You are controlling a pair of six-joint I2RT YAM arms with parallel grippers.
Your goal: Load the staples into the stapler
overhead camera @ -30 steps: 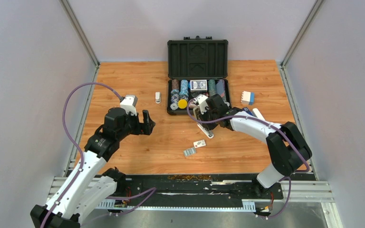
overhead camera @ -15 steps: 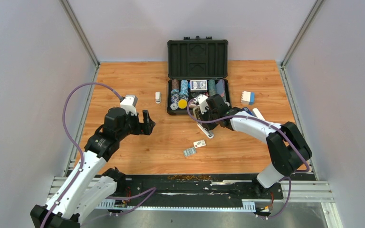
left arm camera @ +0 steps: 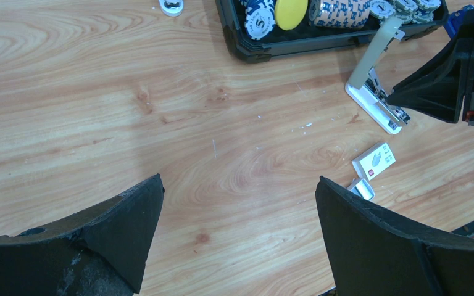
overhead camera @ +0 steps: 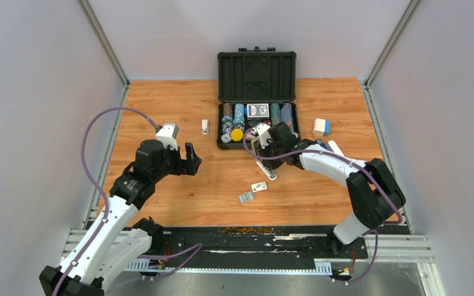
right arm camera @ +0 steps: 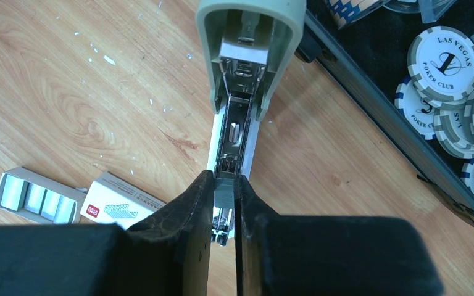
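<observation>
The grey-olive stapler (right arm camera: 250,37) lies hinged open on the wood, its lid raised and its metal magazine (right arm camera: 234,132) bare; it also shows in the top view (overhead camera: 265,166) and the left wrist view (left arm camera: 373,92). My right gripper (right arm camera: 224,180) is shut on a short silvery staple strip (right arm camera: 224,190), held right over the near end of the magazine. The white staple box sleeve (right arm camera: 120,200) and its tray (right arm camera: 34,197) with strips lie to the left. My left gripper (left arm camera: 239,185) is open and empty over bare wood, well left of the stapler.
An open black case (overhead camera: 257,98) with poker chips (right arm camera: 447,61) and a card deck stands just behind the stapler. A small white object (overhead camera: 205,126) lies left of the case. A blue-and-white box (overhead camera: 321,127) lies at its right.
</observation>
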